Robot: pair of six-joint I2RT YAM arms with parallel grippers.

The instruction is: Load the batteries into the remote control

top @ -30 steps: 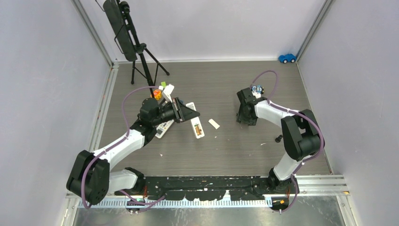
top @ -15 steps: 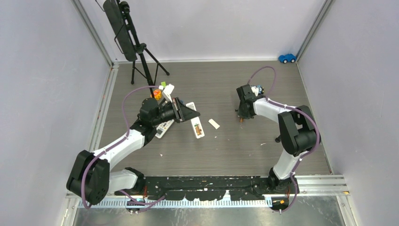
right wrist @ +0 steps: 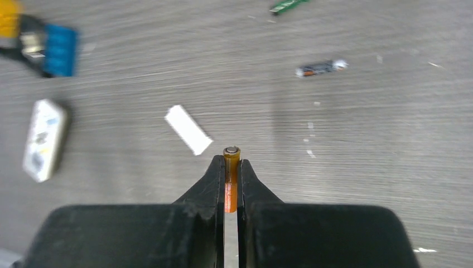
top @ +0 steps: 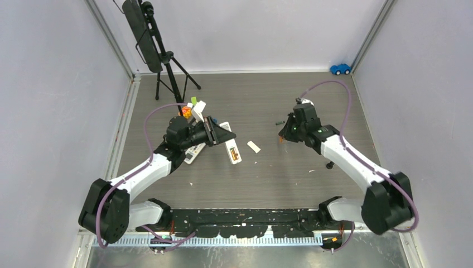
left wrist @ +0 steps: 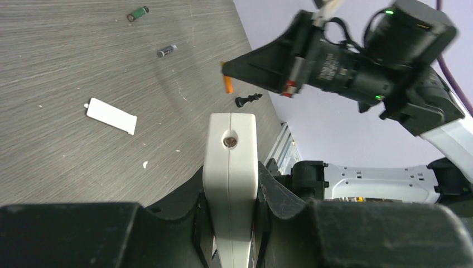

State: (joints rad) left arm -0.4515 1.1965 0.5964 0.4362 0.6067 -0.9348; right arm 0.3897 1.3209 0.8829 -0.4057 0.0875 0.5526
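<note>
From above, the right claw (top: 283, 134) is clenched on an orange battery (top: 280, 139), whose tip just shows under its fingers, clear of the bench (top: 268, 178). A dark battery (top: 278, 121) lies just beyond this claw. The open remote (top: 234, 152) is well off to the claw's left with its compartment facing up. A loose white cover (top: 254, 147) lies between the claw and this remote. The left claw (top: 219, 134) holds the open remote.

In the left wrist view, the left claw (left wrist: 230, 176) grasps a white remote (left wrist: 230, 145) end-on, pinched from both sides. Ahead of it the orange battery (left wrist: 227, 85) hangs from the right claw (left wrist: 226, 67). A small black chess piece (left wrist: 248, 100) lies just beside the battery in this view. The cover (left wrist: 111, 116) lies ahead and left of the left claw. The dark battery (left wrist: 167, 51) and a green battery (left wrist: 138, 12) lie farther out.

In the right wrist view, the right claw (right wrist: 231, 167) holds the orange battery (right wrist: 231, 153) upright between its tips, with the metal cap just above them. Another remote (right wrist: 44, 139) lies far to the left.

The battery is likely light, rigid and smooth, so it may pivot in the grip. Holding it across its middle looks sound.
</note>
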